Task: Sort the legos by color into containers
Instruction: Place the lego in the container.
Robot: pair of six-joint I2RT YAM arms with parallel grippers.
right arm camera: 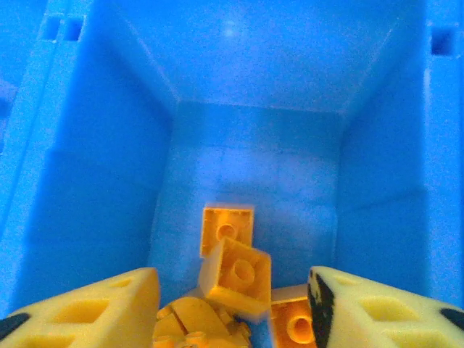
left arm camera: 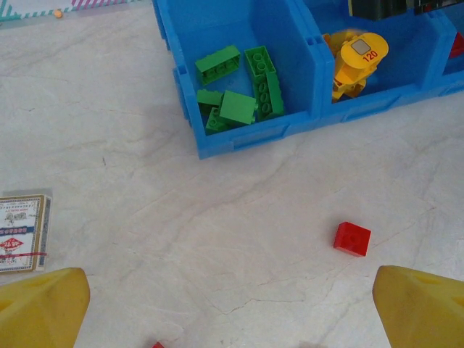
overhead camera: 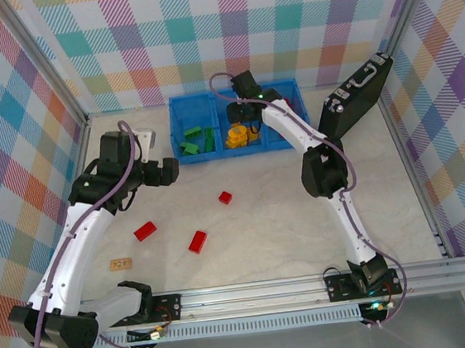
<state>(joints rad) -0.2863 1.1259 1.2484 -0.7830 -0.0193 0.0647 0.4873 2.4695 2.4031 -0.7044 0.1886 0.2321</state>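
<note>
The blue tray [overhead camera: 180, 138] stands at the back with three containers side by side. Green legos [left arm camera: 239, 90] lie in the left one and orange-yellow legos [overhead camera: 241, 136] in the middle one. My right gripper [right arm camera: 233, 290] hangs open inside the middle container. A blurred orange brick [right arm camera: 235, 275] sits loose in the gap, clear of both fingers, above other orange bricks [right arm camera: 227, 226]. Three red legos lie on the table [overhead camera: 225, 197], [overhead camera: 145, 230], [overhead camera: 197, 242]. My left gripper [left arm camera: 230, 290] hovers wide open over bare table, the small red brick [left arm camera: 352, 238] to its right.
A black hard case [overhead camera: 356, 99] leans at the tray's right end. A tan wooden tile [overhead camera: 120, 264] lies near the left arm. A printed card [left arm camera: 22, 232] rests on the table at the left. Something red [left arm camera: 457, 45] shows in the right compartment.
</note>
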